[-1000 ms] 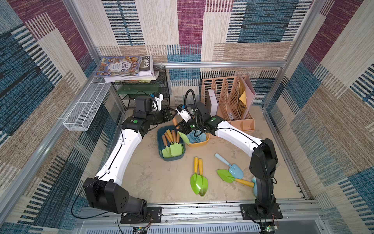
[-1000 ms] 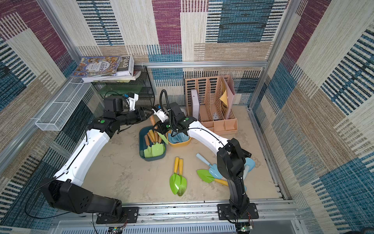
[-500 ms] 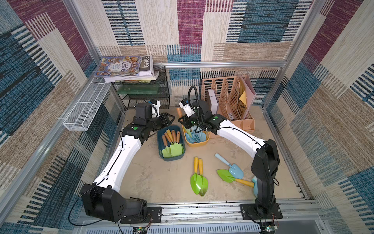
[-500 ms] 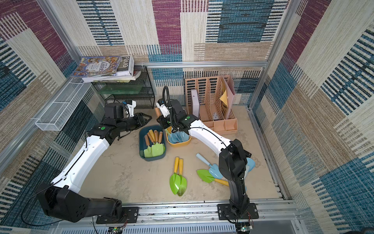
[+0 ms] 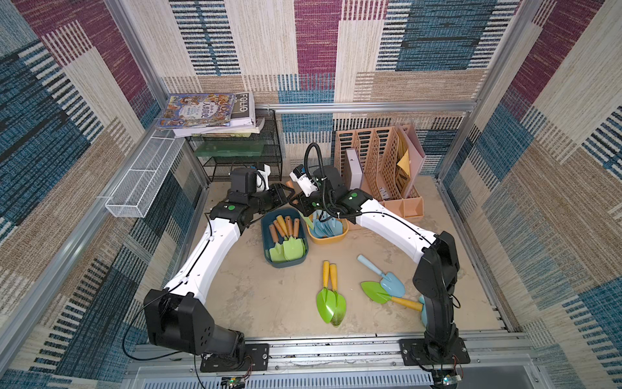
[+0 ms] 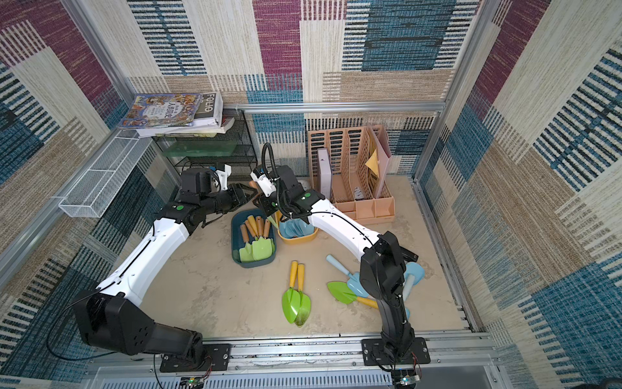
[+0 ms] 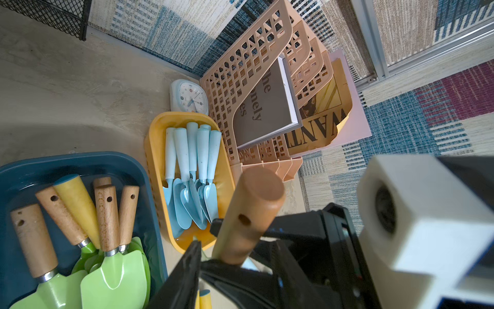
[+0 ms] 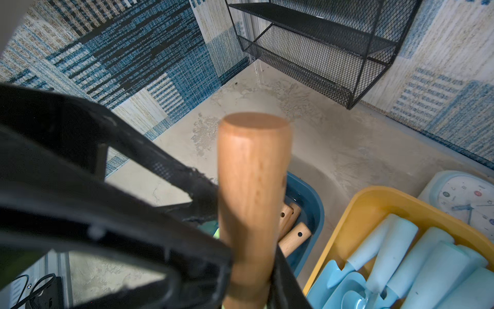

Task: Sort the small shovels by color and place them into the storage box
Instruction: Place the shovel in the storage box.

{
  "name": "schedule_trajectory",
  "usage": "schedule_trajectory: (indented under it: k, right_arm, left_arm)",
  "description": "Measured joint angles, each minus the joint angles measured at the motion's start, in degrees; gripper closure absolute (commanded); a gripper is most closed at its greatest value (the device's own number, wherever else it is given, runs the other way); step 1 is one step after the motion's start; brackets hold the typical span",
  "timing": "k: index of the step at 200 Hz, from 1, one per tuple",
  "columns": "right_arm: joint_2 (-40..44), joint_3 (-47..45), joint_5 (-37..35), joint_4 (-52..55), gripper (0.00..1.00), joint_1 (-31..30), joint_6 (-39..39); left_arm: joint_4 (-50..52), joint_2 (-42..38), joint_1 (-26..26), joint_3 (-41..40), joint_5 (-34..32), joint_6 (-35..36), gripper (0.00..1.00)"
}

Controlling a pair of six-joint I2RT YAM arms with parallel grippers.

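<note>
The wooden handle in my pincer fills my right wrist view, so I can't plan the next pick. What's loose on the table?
Observer: In both top views two green shovels with yellow handles lie side by side, blades overlapping.
Operator: Any blue ones out?
Observer: Yes, a pale blue shovel lies with its blade overlapping a third green shovel.
Operator: Anything misplaced among the sorted greens?
Observer: No. The left wrist view shows only green-bladed shovels in the dark blue bin, one yellow handle among wooden ones.
</note>
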State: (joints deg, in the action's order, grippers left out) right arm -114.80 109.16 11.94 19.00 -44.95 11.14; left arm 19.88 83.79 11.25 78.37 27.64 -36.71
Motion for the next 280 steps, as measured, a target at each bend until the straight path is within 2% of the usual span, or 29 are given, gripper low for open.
schedule_trajectory:
  k: [23, 33, 41, 58, 73, 80, 85, 98, 106, 120, 148, 194, 280]
  right_arm:
    - [-0.17, 1.03, -0.04, 0.87, 0.95, -0.81, -0.63]
    - [-0.55, 1.7, -0.35, 1.7, 0.95, -1.11, -0.83]
    - [-0.98, 2.27, -0.55, 2.23, 0.95, -1.22, -1.09]
    - [-1.95, 3.67, -1.7, 3.89, 0.95, -1.51, -1.29]
    - [-2.95, 5.14, -2.86, 5.09, 0.94, -1.81, -1.44]
    - [-3.28, 5.55, -3.15, 5.22, 0.9, -2.03, -1.75]
    - [-3.39, 5.77, -3.32, 5.49, 0.84, -2.16, -1.86]
    - [-3.48, 5.99, -3.48, 6.34, 0.6, -2.45, -2.19]
    - [-3.48, 6.01, -3.32, 6.56, 0.54, -2.56, -2.27]
    - [-3.02, 5.29, -3.8, 6.36, 0.48, -2.73, -2.34]
    - [1.49, -0.48, -4.2, 3.61, 0.46, -1.46, -0.92]
    - [12.31, -16.22, -6.84, -5.14, 0.46, 6.05, 5.88]
    - [16.35, -22.64, -8.7, -7.08, 0.47, 8.52, 9.64]
  left_arm:
    - [-1.05, 1.14, 0.13, -0.39, 0.44, -0.72, 0.57]
    - [-1.73, 1.57, 0.24, -0.37, 0.37, -0.79, 0.62]
    - [-2.19, 1.95, 0.37, -0.35, 0.15, -0.83, 0.72]
    - [-2.01, 2.69, 0.57, -0.33, -1.01, -1.09, 1.0]
    - [-1.75, 2.95, 0.52, -0.28, -1.75, -1.2, 1.0]
    - [-1.44, 2.95, 0.52, -0.26, -2.23, -1.29, 1.0]
    - [-1.25, 2.89, 0.5, -0.26, -2.47, -1.29, 1.0]
    - [-0.15, 2.51, 0.5, -0.31, -3.1, -1.01, 1.0]
    - [0.44, 2.1, 0.5, -0.46, -4.02, -0.48, 1.0]
    - [1.86, 1.46, 0.26, -0.72, -5.86, 1.18, 1.0]
    - [5.68, 1.27, -0.96, -1.9, -7.19, 5.01, 1.0]
    - [7.78, 4.09, -2.84, -4.2, -7.3, 9.97, 1.0]
    - [1.18, 13.55, -2.8, -3.85, -0.85, 12.72, 1.0]
